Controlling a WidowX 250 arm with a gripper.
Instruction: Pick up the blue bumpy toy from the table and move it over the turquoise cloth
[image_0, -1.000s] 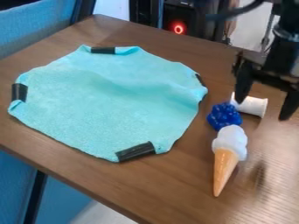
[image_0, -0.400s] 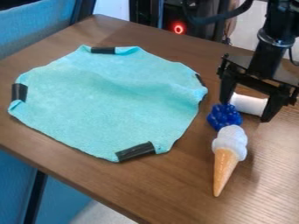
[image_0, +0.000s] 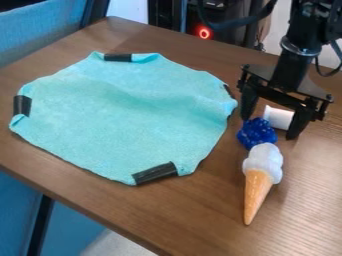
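My spread gripper (image_0: 269, 127) hangs over a white cylinder (image_0: 278, 118).
A blue lump (image_0: 255, 133) touches the toy ice cream cone (image_0: 259, 175) on the brown table (image_0: 200, 215), near a turquoise cloth (image_0: 123, 117) with 4 black strips (image_0: 155, 173).

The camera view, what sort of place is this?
Probably a robotics lab or an office workspace used for robot trials. A black robot claw hangs over a wooden table, a teal cloth has strips of black tape at its edges, and a toy ice cream cone lies nearby.
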